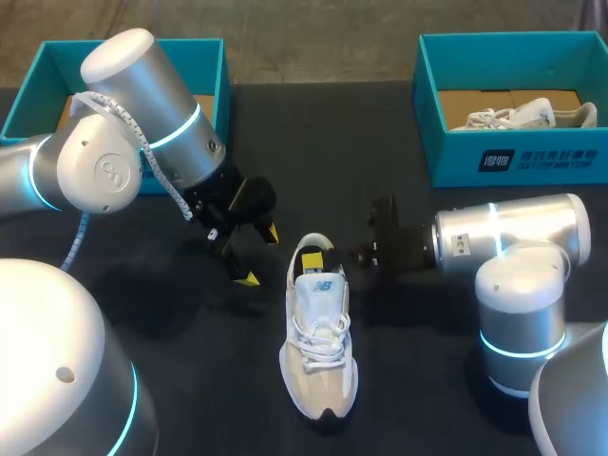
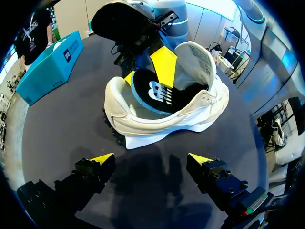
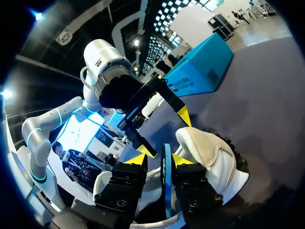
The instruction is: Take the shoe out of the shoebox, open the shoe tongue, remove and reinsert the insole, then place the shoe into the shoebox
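The shoe [image 1: 319,366] lies flat near the middle of the tabletop [image 1: 418,389], toe toward the near edge and heel toward the far edge. The right gripper [image 3: 159,160] comes in at the heel from the shoe's right. Its fingers are partly open and straddle the raised heel end of the insole [image 2: 152,90]. The rest of the insole sits inside the shoe. The tongue [image 2: 196,59] stands upright ahead of the insole. The left gripper [image 2: 151,158] sits just off the heel on the shoe's left, apart from it. Its fingers are spread wide and hold nothing, and a strip of bare tabletop lies between the fingertips and the shoe's side. Bare tabletop also extends along the shoe's left side down to the toe. On the shoe's right, the right arm's elbow stands near. Two boxes sit well beyond the heel at the far edge: the left box [image 1: 204,59] off to the shoe's left, and the right box [image 1: 532,160] off to its right, containing a second shoe [image 1: 518,116].
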Motion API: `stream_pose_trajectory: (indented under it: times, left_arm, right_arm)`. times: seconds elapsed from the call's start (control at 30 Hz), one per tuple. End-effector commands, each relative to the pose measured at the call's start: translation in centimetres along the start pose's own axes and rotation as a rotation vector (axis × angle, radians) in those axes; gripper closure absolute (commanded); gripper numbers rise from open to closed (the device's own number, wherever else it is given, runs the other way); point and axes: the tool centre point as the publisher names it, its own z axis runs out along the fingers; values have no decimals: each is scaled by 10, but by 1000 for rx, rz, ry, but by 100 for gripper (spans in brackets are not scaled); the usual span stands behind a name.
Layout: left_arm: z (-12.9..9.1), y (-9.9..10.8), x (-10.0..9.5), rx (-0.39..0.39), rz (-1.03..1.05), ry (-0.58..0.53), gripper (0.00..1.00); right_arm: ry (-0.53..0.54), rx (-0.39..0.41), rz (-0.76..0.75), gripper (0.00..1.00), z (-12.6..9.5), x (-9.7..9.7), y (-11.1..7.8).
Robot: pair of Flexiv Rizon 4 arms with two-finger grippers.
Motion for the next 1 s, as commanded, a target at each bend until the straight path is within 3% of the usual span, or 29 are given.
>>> stream_pose_trajectory:
  times: [0.03, 0.37, 0.67, 1.0]
  left_arm:
    - [0, 0, 0, -3, 0, 0, 0]
    - [0, 0, 0, -3, 0, 0, 0]
    - [0, 0, 0, -3, 0, 0, 0]
    - [0, 0, 0, -3, 0, 0, 0]
  right_arm:
    - [-17, -2, -2, 67, -1, 5, 1]
    - [-89, -7, 18, 66, -14, 9, -3]
    - [-137, -5, 11, 62, -29, 11, 7]
    - [-113, 23, -6, 64, -16, 14, 12]
